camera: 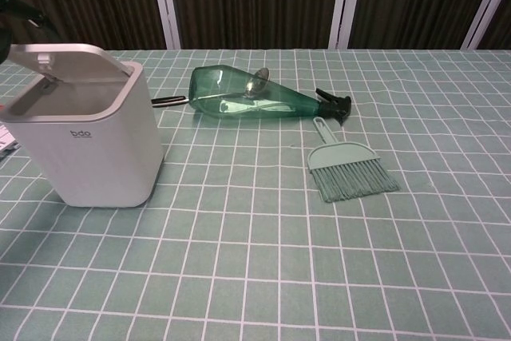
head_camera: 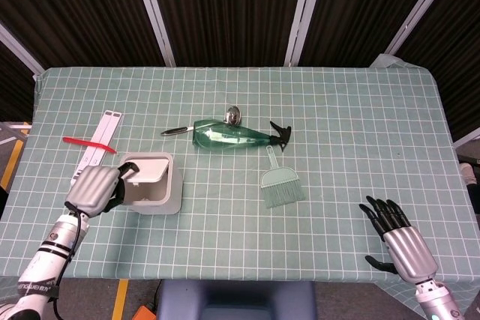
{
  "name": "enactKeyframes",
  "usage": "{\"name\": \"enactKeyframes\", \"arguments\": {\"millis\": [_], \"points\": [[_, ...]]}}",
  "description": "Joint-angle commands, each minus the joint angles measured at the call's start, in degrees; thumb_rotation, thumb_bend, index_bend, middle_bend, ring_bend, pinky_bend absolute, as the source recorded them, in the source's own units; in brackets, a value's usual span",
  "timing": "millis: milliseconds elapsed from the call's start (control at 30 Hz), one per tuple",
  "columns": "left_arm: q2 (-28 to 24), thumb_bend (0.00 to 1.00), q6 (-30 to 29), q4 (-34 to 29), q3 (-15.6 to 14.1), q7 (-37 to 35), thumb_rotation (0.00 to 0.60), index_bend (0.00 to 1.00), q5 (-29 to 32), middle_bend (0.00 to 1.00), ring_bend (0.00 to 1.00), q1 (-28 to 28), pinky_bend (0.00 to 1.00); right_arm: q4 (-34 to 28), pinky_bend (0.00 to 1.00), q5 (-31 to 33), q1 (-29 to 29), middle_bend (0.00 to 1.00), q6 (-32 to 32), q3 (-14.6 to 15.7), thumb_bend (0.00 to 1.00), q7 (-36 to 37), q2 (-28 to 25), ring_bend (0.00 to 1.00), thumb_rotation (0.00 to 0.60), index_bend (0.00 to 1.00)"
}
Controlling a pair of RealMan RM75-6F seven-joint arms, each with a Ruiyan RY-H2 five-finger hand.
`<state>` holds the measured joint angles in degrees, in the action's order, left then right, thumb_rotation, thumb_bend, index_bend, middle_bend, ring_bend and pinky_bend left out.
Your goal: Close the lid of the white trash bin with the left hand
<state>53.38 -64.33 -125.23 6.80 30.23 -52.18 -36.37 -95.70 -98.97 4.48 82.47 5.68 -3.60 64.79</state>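
One white trash bin [head_camera: 154,185] sits just right of the left hand [head_camera: 94,189], whose curled fingers press on its nearly lowered lid [camera: 68,59], gripping nothing.

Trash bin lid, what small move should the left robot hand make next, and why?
Probably press a little further down. In the chest view the lid sits tilted, with a gap above the white trash bin rim, so it isn't shut. The left robot hand is at its left edge.
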Motion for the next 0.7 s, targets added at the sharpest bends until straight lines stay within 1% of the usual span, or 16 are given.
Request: {"name": "enactKeyframes", "arguments": {"millis": [33,267,500,700], "points": [[-0.28,0.95,-0.43,-0.57,-1.20,0.40,0.600,0.29,-1.51,1.00,1.00,0.78,1.00,0.00,0.00,0.03,0.01,0.00,-0.05,0.02,0.24,0.07,0.00,0.00,0.600,0.00],[0.73,0.95,-0.23,-0.71,-4.76,2.57,0.600,0.28,-5.24,1.00,1.00,2.09,1.00,0.00,0.00,0.03,0.07,0.00,-0.18,0.03,0.24,0.17,0.02,0.00,0.600,0.00],[3.16,0.94,0.92,0.91,-5.93,3.93,0.600,0.28,-4.76,1.00,1.00,1.62,1.00,-0.10,0.00,-0.11,-0.13,0.00,0.37,0.01,0.24,0.49,-0.16,0.00,0.600,0.00],[4.09,0.94,1.37,1.69,-6.62,5.10,0.600,0.27,-3.97,1.00,1.00,1.20,1.00,-0.01,0.00,0.16,-0.05,0.00,0.12,-0.10,0.24,0.51,-0.07,0.00,0.600,0.00]]}}
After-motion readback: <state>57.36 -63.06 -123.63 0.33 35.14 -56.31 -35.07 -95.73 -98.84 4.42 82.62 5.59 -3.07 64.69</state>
